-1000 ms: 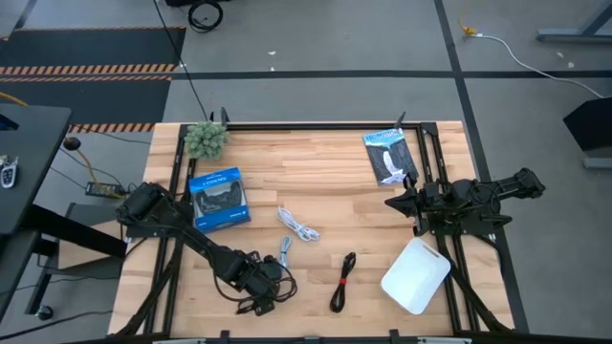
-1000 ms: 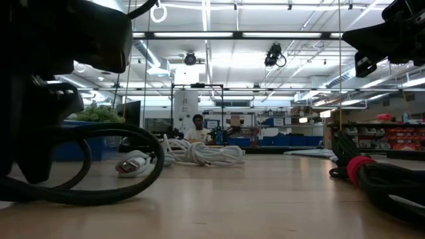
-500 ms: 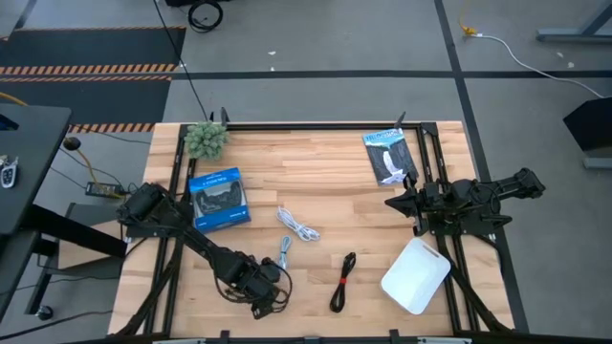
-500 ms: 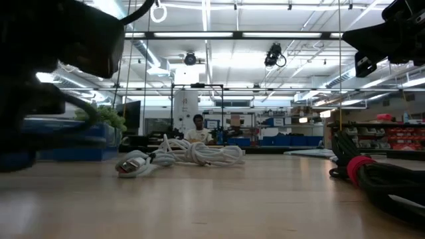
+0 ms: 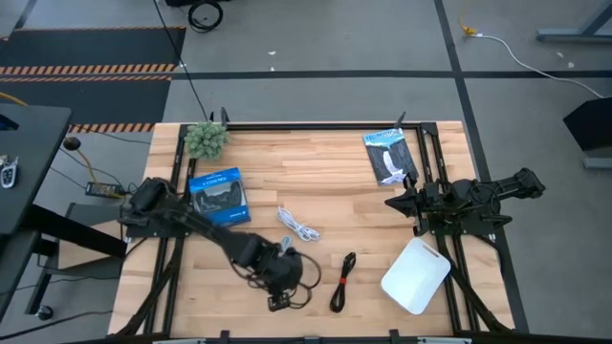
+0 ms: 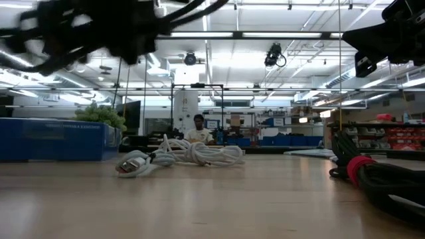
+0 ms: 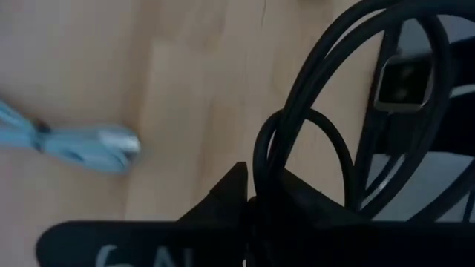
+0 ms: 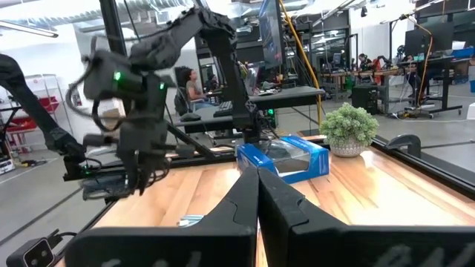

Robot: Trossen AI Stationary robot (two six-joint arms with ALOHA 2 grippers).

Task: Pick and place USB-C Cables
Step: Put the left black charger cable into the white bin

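Observation:
My left gripper (image 5: 278, 274) is shut on the thin black loose-loop cable (image 5: 295, 290) above the near middle of the table. It shows blurred high in the low view (image 6: 126, 30). The silver-grey bundle (image 5: 285, 250) lies flat just beyond it and also shows in the left wrist view (image 7: 74, 139). The white cable (image 5: 299, 225) lies flat farther back. The black bundle with red (image 5: 342, 280) lies flat to the right. My right gripper (image 5: 392, 203) is shut and empty, held above the table's right side. My left gripper pinches the black cable where its strands cross (image 7: 261, 167), between its two fingers, which come from above pointing down. More than one strand passes through the hold. The loops (image 7: 356, 111) stick out to the sides of the fingers, clear of the table.
A white container (image 5: 416, 275) stands at the near right. A blue box (image 5: 218, 199) and a small plant (image 5: 206, 139) are at the left and far left. A flat dark packet (image 5: 389, 156) lies at the far right. A person shows in the room beyond the table (image 6: 197, 129).
My left gripper has risen and gone toward the table's right edge with the black loop. The loop lay on the table a second ago and is now lifted clear, sticking out to the sides of the fingers.

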